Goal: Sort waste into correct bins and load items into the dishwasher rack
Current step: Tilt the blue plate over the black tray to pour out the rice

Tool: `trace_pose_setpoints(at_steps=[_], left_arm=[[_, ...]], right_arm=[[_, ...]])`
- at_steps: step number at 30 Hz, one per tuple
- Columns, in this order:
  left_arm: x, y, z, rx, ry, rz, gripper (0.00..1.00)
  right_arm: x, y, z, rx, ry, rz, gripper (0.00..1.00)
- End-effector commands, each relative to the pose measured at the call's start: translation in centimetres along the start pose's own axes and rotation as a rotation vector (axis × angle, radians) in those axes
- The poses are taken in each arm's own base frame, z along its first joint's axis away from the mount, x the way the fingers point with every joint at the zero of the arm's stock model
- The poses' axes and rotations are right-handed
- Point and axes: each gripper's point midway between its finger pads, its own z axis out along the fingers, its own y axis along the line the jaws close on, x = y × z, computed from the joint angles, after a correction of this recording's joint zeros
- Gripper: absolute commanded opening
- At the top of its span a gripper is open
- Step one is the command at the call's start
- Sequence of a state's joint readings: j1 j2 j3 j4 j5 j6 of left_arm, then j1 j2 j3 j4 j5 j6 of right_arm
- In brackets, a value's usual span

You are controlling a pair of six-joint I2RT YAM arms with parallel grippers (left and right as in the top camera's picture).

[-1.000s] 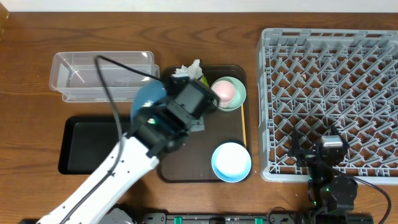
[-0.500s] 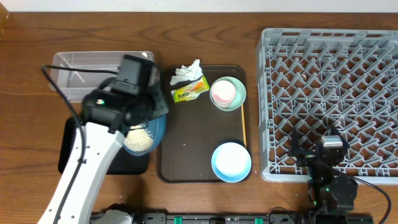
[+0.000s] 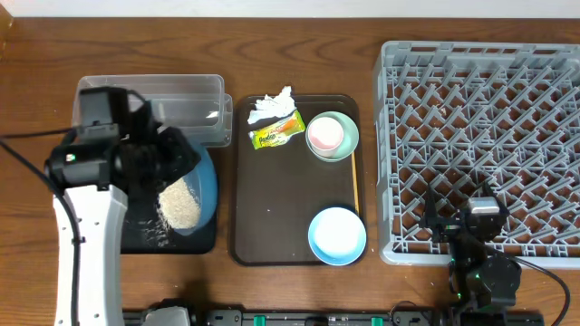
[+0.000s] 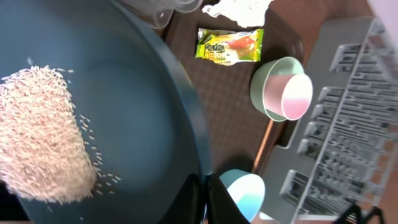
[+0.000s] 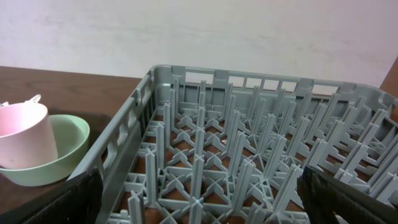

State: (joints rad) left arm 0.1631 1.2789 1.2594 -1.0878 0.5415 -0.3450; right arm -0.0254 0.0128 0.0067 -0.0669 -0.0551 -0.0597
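- Though much of it is covered, the wooden bench (image 3: 299,36) shows bare along its far edge.
- The grey dishwasher rack (image 3: 384,154) fills the right side, and its pegs hold nothing.
- The right tool (image 5: 199,180) hangs at the rack's near edge with its jaws spread wide, holding nothing.
- The brown serving tray (image 3: 281,199) lies mid-bench, just left of the rack.
- The clear tub (image 3: 195,100) sits far left, with the black tray (image 3: 195,243) in front of it.
- The dark-blue dish (image 3: 204,181) is tilted above the black tray, and the left tool (image 4: 204,193) is clamped tight on its rim.
- The rice (image 3: 179,201) is heaped at the dish's lower side, and a few grains lie on the black tray.
- The light-blue bowl (image 3: 337,234) sits at the brown tray's near right corner.
- The pale-green bowl (image 3: 349,149) sits at the tray's far right corner, with the pink cup (image 3: 325,134) inside it.
- The snack wrapper (image 3: 276,133) lies left of that bowl.
- The tissue (image 3: 272,106) lies just beyond the wrapper.
- The wooden stick (image 3: 355,195) lies along the tray's right edge.
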Motion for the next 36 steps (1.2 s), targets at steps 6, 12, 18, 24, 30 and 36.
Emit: trace_pose_setpoints(at_steps=[6,12,18,24,30,36], left_arm=[[-1.0,-0.2,-2.0,0.31,-0.008,-0.035,0.06],[-1.9,0.9,-4.1,0.397,-0.061,-0.086,0.06],[-2.0,1.5,-5.4,0.493,-0.073,-0.178,0.06],[-2.0,2.4,-5.7,0.626,-0.099,-0.238,0.06],[-1.8,3.8,-5.1,0.712,-0.118,-0.29,0.06],[-2.1,3.7,-5.7,0.767,-0.149,-0.272,0.06]], right_arm=[[0.1,0.2,0.0,-0.008,0.004,-0.009,0.99],[0.1,0.2,0.0,-0.008,0.004,-0.009,0.99],[0.1,0.2,0.0,-0.008,0.004,-0.009,0.99],[0.1,0.2,0.0,-0.008,0.004,-0.009,0.99],[0.1,0.2,0.0,-0.008,0.004,-0.009,0.99],[0.1,0.2,0.0,-0.008,0.004,-0.009,0.99]])
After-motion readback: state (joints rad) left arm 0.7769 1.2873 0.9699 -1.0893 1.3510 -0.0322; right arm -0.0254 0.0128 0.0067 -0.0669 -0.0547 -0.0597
